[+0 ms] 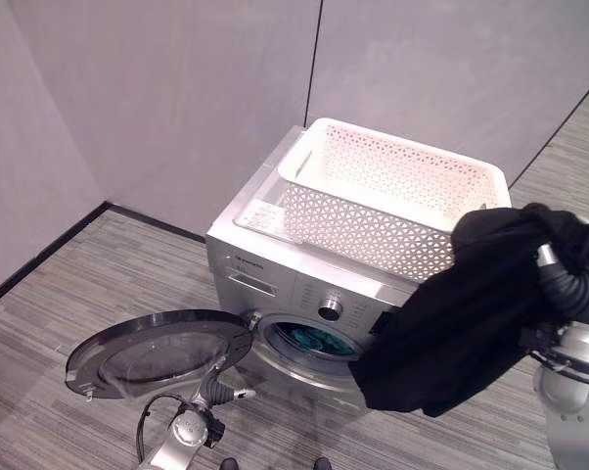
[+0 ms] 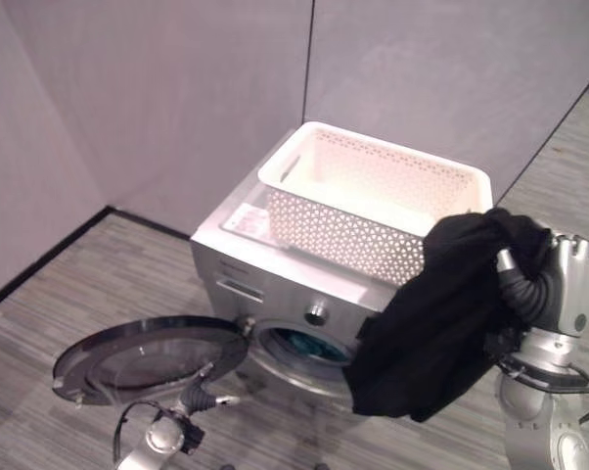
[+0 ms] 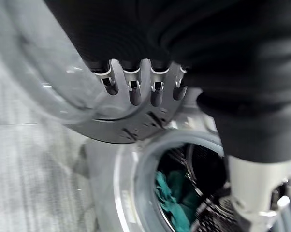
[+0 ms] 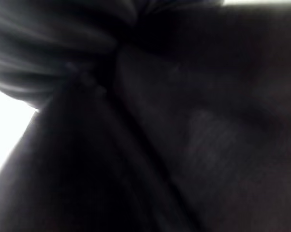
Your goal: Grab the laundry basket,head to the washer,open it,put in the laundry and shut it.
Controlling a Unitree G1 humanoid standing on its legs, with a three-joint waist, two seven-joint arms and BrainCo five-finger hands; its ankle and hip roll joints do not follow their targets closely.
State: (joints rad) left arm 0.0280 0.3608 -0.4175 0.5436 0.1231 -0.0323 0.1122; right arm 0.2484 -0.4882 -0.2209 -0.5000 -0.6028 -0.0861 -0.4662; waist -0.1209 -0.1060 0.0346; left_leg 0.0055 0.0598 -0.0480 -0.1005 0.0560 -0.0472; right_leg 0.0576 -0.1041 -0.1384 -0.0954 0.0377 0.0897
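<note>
Floor: I see grey striped carpet planks, edged by a dark skirting strip.
Walls: plain grey panels meeting in a corner, one vertical dark seam behind.

The left hand sits low at about seven o'clock, fingers straight and relaxed, holding nothing. The right arm is raised at about three o'clock, its hand gripping dark fabric.

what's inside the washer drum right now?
Through the open door, teal laundry lies in the washer drum. The hanging black garment covers the opening's right side; deeper contents can't be seen.
</note>
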